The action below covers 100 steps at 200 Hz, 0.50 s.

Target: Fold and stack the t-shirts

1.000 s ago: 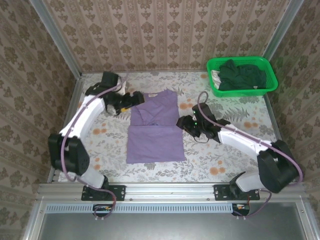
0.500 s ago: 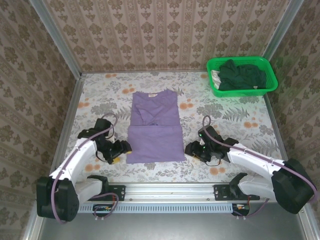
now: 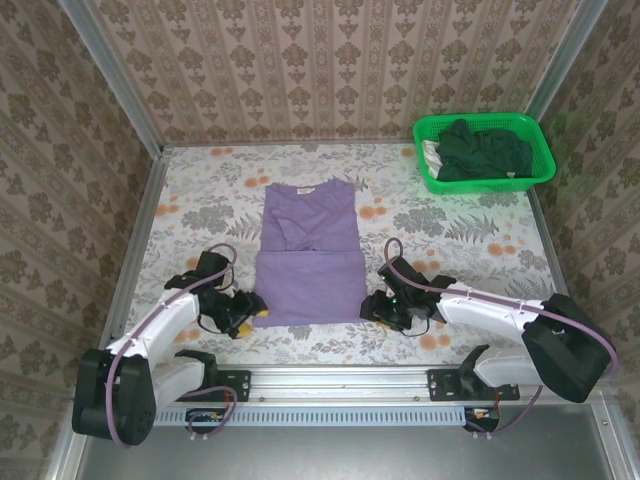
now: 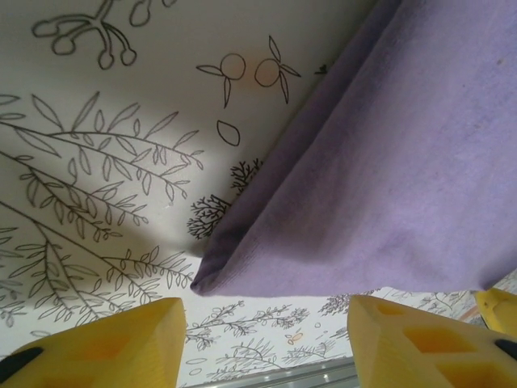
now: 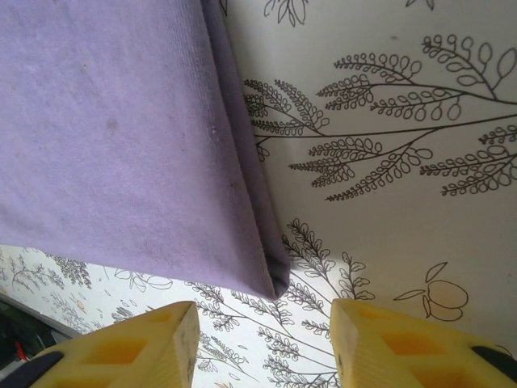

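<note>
Left gripper (image 3: pixel 246 312) and right gripper (image 3: pixel 374 308), jaws apart and empty, flank the purple shirt's (image 3: pixel 308 272) near corners.

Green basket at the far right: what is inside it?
The green basket holds crumpled dark green cloth, with a pale patch at its left end. The number of pieces and the basket floor are hidden.

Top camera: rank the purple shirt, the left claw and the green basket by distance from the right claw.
From the right claw:
1. Lavender t-shirt: immediately left, its near corner at the claw.
2. Left claw: across the shirt's near edge.
3. Green basket: far right corner.
</note>
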Available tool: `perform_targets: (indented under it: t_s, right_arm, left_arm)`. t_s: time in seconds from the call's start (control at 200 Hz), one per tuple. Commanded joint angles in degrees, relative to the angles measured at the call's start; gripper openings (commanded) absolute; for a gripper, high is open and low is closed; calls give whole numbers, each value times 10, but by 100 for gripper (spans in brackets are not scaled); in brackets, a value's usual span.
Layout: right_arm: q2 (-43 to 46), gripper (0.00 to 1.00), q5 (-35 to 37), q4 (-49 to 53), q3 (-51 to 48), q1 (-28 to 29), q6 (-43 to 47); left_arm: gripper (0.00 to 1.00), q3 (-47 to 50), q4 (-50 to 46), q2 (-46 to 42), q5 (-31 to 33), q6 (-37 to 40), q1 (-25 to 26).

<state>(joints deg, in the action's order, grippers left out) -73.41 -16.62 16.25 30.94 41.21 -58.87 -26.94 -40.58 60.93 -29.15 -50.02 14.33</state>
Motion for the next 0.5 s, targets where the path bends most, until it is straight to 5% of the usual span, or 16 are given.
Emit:
perform_targets:
  t_s: [0.0,0.495]
  right_arm:
    - [-4,45,20,-4,15,6,-10]
    - [-55,34,30,-28,26,14,-21]
  left_arm:
    - [53,16,21,8,2,-30,7]
    - [34,24,70,38,42,-47,23]
